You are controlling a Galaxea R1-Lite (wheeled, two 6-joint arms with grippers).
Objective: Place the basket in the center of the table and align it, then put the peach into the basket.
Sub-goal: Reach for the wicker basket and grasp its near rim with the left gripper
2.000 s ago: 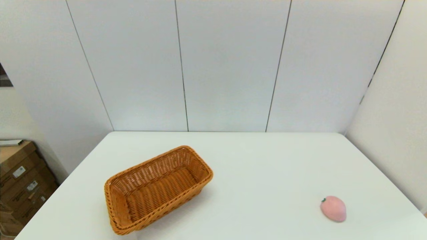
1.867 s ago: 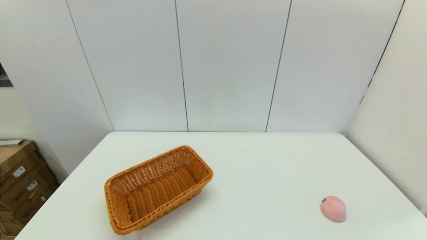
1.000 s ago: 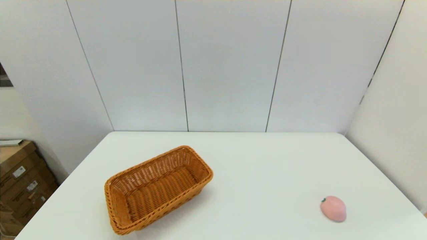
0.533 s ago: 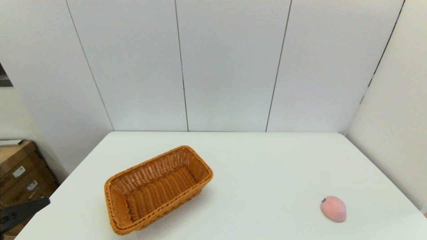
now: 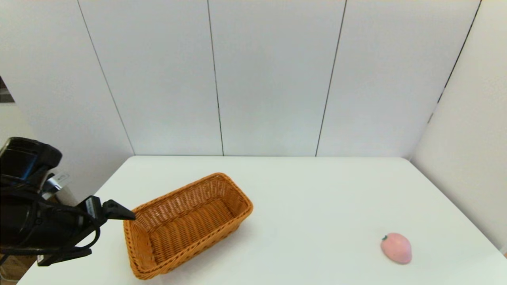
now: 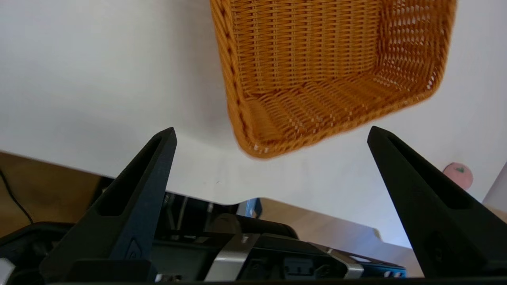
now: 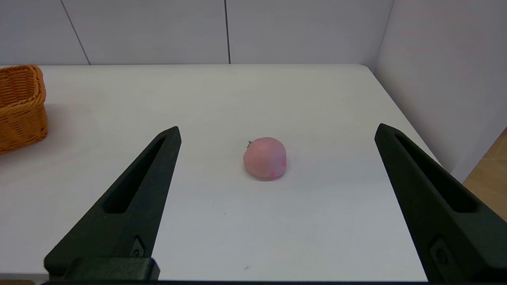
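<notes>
White wall panels with thin dark seams stood behind the table (image 5: 317,190), whose plain white top carried only two things. Left of the middle and toward the near edge sat the basket (image 5: 186,223), an orange-brown wicker trough with a braided rim, turned askew so that its long sides ran diagonally to the table's edges, and holding nothing. Well apart from it, near the right front corner, lay the peach (image 5: 396,247), pale pink with a small green stem mark, resting directly on the tabletop. At the left edge of the head view the left arm reached over the table's left side, and the left gripper (image 6: 271,136) hung just beside the basket's left end without touching it; one of its fingers (image 5: 118,210) pointed at the rim there. Seen from the left wrist, its two black fingers were spread wide, with the basket's corner lying in the gap beyond them. From the right wrist, the right gripper (image 7: 277,132) was low at the near edge of the table, its fingers likewise spread wide and holding nothing, with the peach on the surface beyond them and clear of both.
</notes>
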